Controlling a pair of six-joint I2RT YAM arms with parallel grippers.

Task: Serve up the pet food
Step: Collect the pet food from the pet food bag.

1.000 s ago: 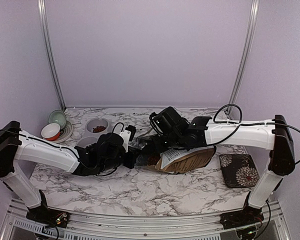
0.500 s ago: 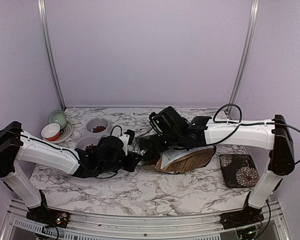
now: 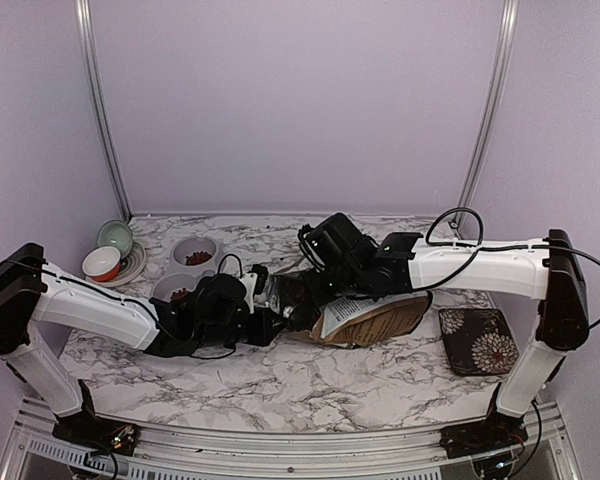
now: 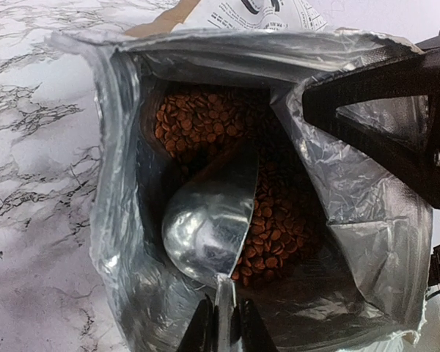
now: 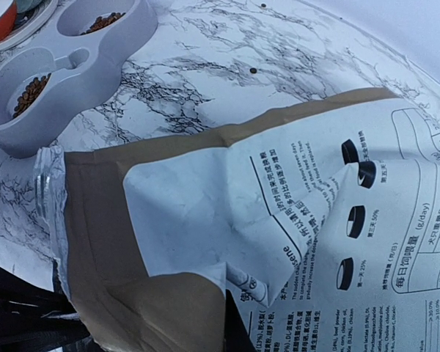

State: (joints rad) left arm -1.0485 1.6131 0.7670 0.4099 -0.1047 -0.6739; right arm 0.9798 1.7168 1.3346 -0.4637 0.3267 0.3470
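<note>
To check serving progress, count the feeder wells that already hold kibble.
2. In the grey double feeder, the far well and near well each hold kibble; no other wells show.

Reddish-brown pet food (image 4: 279, 235), silver scoop (image 4: 205, 227), brown-and-white printed bag (image 5: 205, 198), grey double bowl (image 5: 51, 117), black-veined white marble table (image 5: 205, 73)

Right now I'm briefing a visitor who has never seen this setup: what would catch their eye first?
The open bag lying at mid-table, its foil mouth showing reddish-brown pet food, with a shiny metal scoop dug in and its handle gripped by the left claw. The right claw pinches the bag's rim at the mouth. To the rear left, a grey double feeder already holds some kibble.
</note>
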